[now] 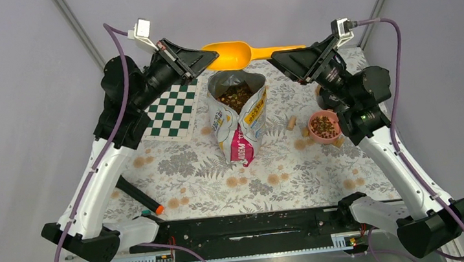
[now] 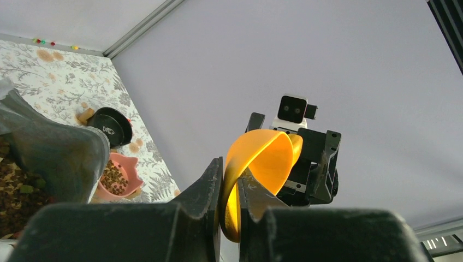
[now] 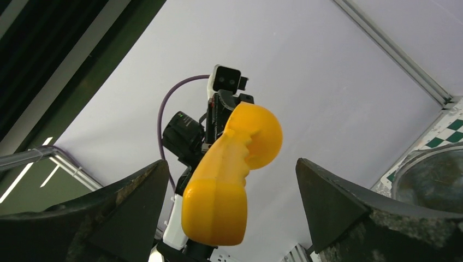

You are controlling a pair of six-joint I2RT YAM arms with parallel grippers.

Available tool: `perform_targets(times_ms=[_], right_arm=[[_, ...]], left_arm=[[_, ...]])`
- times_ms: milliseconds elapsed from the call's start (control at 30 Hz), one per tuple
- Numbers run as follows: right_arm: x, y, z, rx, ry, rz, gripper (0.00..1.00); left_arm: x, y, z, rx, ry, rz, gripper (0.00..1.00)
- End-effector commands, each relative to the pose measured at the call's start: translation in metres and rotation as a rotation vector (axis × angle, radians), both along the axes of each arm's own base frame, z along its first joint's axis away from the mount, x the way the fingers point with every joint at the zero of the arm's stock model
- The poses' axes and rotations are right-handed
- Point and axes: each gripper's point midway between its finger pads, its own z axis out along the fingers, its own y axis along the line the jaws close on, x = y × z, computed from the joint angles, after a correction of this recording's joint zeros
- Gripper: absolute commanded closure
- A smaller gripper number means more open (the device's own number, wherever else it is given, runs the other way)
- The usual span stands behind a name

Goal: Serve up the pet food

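A yellow scoop (image 1: 234, 54) hangs in the air above the open pet food bag (image 1: 239, 120), which shows brown kibble (image 1: 235, 95) inside. My left gripper (image 1: 208, 56) is shut on the rim of the scoop's bowl (image 2: 262, 158), with the jaws pinching the thin wall in the left wrist view (image 2: 230, 191). The bowl looks empty. My right gripper (image 1: 277, 56) is open, and the scoop's handle (image 3: 218, 202) lies between its spread fingers (image 3: 109, 213) without touching them. A pink bowl (image 1: 324, 126) holding kibble stands at the right; it also shows in the left wrist view (image 2: 116, 177).
A green checkerboard (image 1: 174, 111) lies at the back left. A black marker with an orange tip (image 1: 138, 196) lies front left. Tan cork pieces (image 1: 292, 123) lie near the pink bowl. A black round dish (image 2: 111, 126) sits behind the bowl. Walls close off the back.
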Motion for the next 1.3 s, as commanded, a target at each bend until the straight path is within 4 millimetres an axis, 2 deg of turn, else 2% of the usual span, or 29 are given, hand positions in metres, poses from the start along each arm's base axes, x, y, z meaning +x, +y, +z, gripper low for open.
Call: perform_targets(times_ms=[0, 267, 433, 600, 700, 800, 967, 1100, 1133, 1167, 1233, 1267], right_arm=[[-0.028, -0.005, 0.035, 0.038, -0.127, 0.041, 0.07], [-0.019, -0.002, 0.027, -0.024, -0.07, 0.025, 0.16], [-0.017, 0.001, 0.024, -0.049, -0.06, 0.032, 0.3], [-0.012, 0.004, 0.014, -0.092, -0.031, 0.035, 0.34], [-0.011, 0.005, 0.012, -0.097, -0.028, 0.037, 0.45], [-0.007, 0.006, 0.011, -0.098, -0.023, 0.034, 0.62], [-0.002, 0.007, 0.008, -0.1, -0.013, 0.022, 0.77], [0.003, 0.007, 0.005, -0.098, -0.001, 0.013, 0.84], [0.004, 0.007, 0.004, -0.098, 0.002, 0.01, 0.85], [0.004, 0.007, 0.004, -0.098, 0.001, 0.008, 0.81], [0.005, 0.006, 0.005, -0.096, -0.001, 0.005, 0.66], [0.004, 0.006, 0.005, -0.096, -0.002, 0.005, 0.62]], left_arm=[[-0.01, -0.002, 0.023, -0.056, -0.061, -0.05, 1.0], [-0.007, -0.009, 0.007, -0.002, -0.04, -0.082, 1.0], [-0.002, -0.008, 0.0, 0.015, -0.027, -0.058, 1.0], [0.002, -0.007, -0.001, 0.019, -0.026, -0.036, 1.0], [0.004, -0.007, -0.004, 0.023, -0.021, -0.037, 1.0], [0.003, -0.007, -0.006, 0.027, -0.017, -0.039, 1.0], [0.0, -0.009, -0.006, 0.02, -0.024, -0.063, 1.0], [-0.001, -0.011, -0.008, 0.025, -0.024, -0.076, 1.0], [0.0, -0.012, -0.01, 0.029, -0.022, -0.075, 1.0], [0.0, -0.012, -0.012, 0.031, -0.017, -0.074, 1.0], [0.0, -0.012, -0.014, 0.033, -0.014, -0.075, 1.0], [0.001, -0.012, -0.015, 0.033, -0.012, -0.075, 1.0]])
